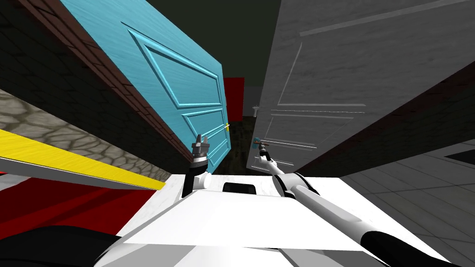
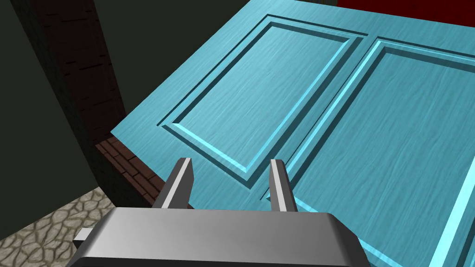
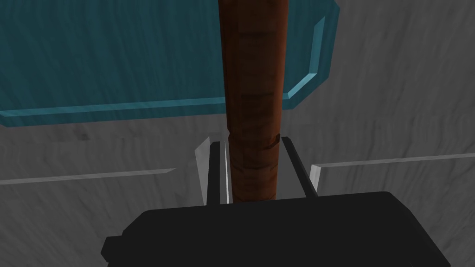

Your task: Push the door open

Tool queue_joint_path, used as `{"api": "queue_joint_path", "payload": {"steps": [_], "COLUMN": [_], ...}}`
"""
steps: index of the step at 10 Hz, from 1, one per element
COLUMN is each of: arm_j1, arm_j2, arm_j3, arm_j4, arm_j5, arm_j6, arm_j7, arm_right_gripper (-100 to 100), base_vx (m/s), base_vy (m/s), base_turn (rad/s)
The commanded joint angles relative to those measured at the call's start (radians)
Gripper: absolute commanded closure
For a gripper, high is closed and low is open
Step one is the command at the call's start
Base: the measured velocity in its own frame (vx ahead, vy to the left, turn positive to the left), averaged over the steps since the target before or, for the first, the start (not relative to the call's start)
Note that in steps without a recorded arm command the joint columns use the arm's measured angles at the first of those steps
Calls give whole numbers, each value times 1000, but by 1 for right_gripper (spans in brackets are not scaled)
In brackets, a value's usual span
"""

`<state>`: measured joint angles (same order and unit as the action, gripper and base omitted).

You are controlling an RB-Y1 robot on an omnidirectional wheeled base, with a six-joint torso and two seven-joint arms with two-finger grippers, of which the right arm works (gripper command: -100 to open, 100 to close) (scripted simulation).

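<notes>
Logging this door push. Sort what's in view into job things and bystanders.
Job: grey door, its brown handle on a teal plate, right gripper open around the handle.
Bystanders: blue door, open left gripper facing it, yellow strip, red wall beyond.
</notes>
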<state>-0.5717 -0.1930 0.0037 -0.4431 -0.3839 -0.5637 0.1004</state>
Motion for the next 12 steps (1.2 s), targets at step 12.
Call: {"api": "queue_joint_path", "payload": {"steps": [12], "arm_j1": [7], "arm_j2": [-31], "arm_j3": [-69], "arm_j4": [-9], "arm_j5": [-26], "arm_j6": [1], "arm_j7": [41], "arm_right_gripper": [100], "base_vx": [76], "base_vy": [40], "base_turn": [-35]}}
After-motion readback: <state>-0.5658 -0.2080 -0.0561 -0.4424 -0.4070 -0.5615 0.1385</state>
